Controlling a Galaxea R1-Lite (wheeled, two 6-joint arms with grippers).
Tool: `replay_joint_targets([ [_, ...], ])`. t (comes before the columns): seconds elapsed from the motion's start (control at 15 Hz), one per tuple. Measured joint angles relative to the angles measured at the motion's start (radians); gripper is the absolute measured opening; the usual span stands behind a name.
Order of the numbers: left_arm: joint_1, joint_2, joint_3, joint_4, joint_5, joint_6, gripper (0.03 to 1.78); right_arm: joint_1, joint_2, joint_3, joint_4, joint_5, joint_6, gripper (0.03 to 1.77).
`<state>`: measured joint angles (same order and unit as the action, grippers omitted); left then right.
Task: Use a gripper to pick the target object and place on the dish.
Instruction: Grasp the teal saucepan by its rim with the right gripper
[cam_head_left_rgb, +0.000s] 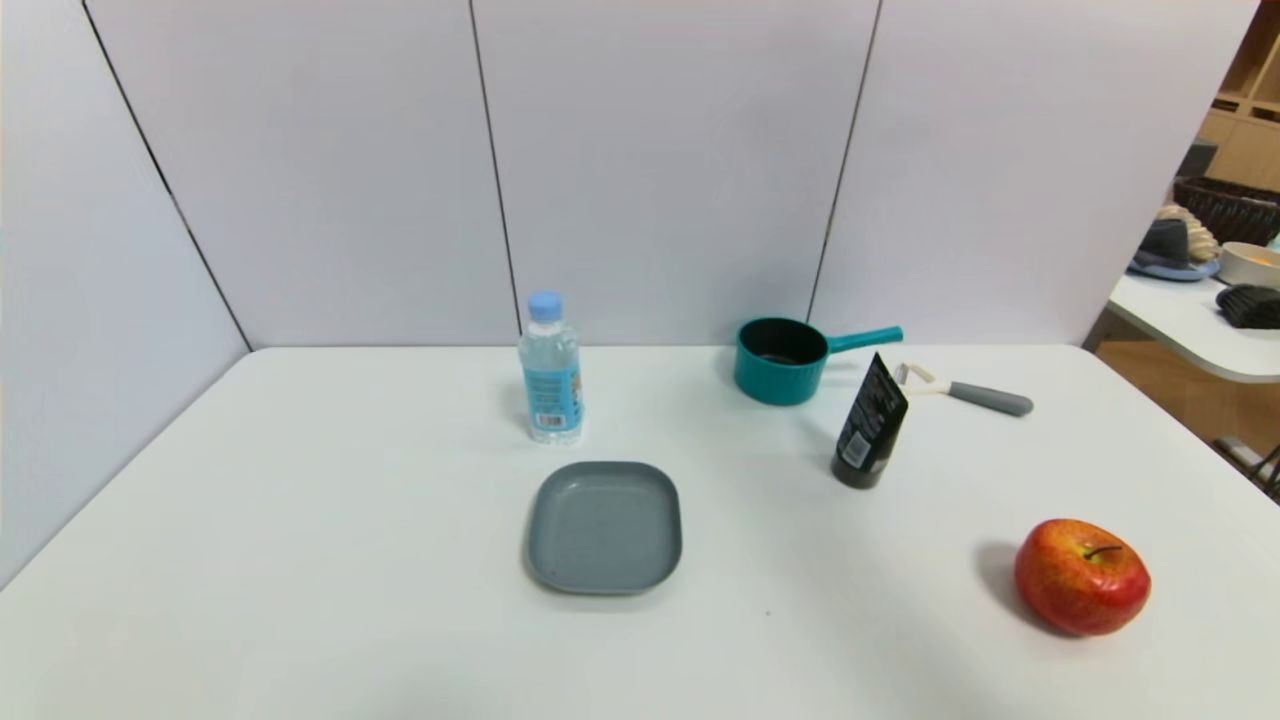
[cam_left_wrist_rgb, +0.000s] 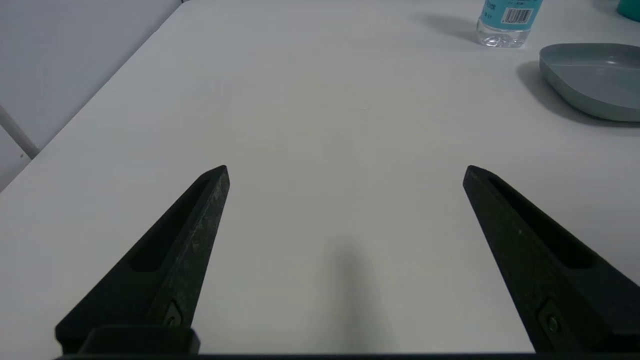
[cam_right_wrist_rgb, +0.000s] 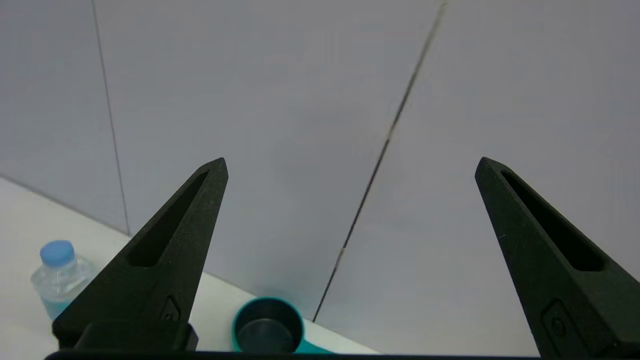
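Risk: right claw (cam_right_wrist_rgb: 350, 165), jaws spread wide and empty, aims at wall above teal saucepan (cam_head_left_rgb: 781, 360) standing far back on surface (cam_head_left_rgb: 300, 520), right of and beyond dish (cam_head_left_rgb: 605, 527); descent may clip black tube (cam_head_left_rgb: 871, 424).

The teal saucepan (cam_head_left_rgb: 781, 360) sits far back by the wall. A black tube (cam_head_left_rgb: 870, 425) and a peeler (cam_head_left_rgb: 965, 393) stand close on its right. The bottle (cam_head_left_rgb: 550, 370) stands behind the grey dish (cam_head_left_rgb: 604, 527). The table (cam_head_left_rgb: 300, 560) on the left is open.
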<state>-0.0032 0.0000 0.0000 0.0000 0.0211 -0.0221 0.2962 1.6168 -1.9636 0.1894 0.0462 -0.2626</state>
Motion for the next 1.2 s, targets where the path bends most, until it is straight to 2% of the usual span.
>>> replay_joint_targets([
  [0.4,0.000,0.000,0.000,0.000,0.000,0.000,1.69,0.072,0.227,-0.007,0.059,0.013,-0.006,1.71],
  [0.8,0.000,0.000,0.000,0.000,0.000,0.000,1.69,0.072,0.411,-0.008,0.145,0.014,-0.012,1.71],
  [1.2,0.000,0.000,0.000,0.000,0.000,0.000,1.69,0.059,0.499,-0.007,0.232,0.022,-0.015,1.71],
])
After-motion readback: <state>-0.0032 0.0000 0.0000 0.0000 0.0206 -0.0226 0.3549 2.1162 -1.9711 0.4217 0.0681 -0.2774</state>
